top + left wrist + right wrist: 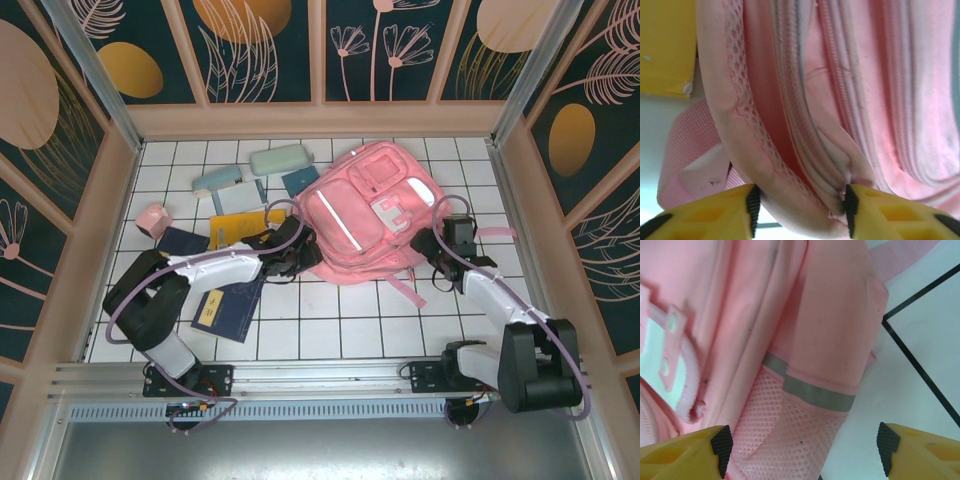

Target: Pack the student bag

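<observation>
Top external view, student bag [365,215] lying mid-bench [330,320], left tool [801,205] closing on a fold of its zip edge, right tool [805,445] gaping wide beside its mesh pocket, holding nothing

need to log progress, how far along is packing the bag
Nothing looks packed yet. In hand: nothing yet; left gripper is closing on the zip edge of the pink fabric backpack; right gripper is open at its mesh side. To go: yellow book, pale green case and others lie outside.
</observation>
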You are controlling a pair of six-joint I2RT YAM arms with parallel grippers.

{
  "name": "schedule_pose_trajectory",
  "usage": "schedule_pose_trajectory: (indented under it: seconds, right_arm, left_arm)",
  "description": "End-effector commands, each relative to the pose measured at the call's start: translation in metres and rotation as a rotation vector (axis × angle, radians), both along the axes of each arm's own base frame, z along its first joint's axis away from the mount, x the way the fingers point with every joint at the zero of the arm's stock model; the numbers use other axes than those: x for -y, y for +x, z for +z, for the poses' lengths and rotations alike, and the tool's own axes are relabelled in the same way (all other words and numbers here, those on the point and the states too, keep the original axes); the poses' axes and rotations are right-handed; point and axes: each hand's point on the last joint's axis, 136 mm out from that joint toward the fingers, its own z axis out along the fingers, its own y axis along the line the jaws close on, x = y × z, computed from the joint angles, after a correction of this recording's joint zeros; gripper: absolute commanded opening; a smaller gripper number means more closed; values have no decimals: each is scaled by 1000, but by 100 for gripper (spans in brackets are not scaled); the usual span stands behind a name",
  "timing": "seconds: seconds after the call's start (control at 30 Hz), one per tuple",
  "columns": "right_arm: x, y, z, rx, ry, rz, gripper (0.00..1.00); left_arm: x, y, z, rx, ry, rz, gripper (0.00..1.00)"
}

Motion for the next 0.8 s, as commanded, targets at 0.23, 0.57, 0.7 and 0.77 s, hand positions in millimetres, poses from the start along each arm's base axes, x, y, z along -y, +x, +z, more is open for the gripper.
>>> schedule_pose_trajectory:
  seconds: [0.23,0.57,0.7,0.77]
  right_arm:
    - [-36,-16,-22,-50,147,76,26]
    - [-58,-14,-6,71,269,95,51]
    - [-56,-9,-3,88,328,66,60]
    - [-55,-7,-4,84,357,58,60]
  left_arm:
    - [-40,51,-12,68,238,31,24]
    - [-32,47,33,159,236,-55,52]
    - [0,32,46,218,215,-141,55]
    - [17,25,47,226,183,-167,54]
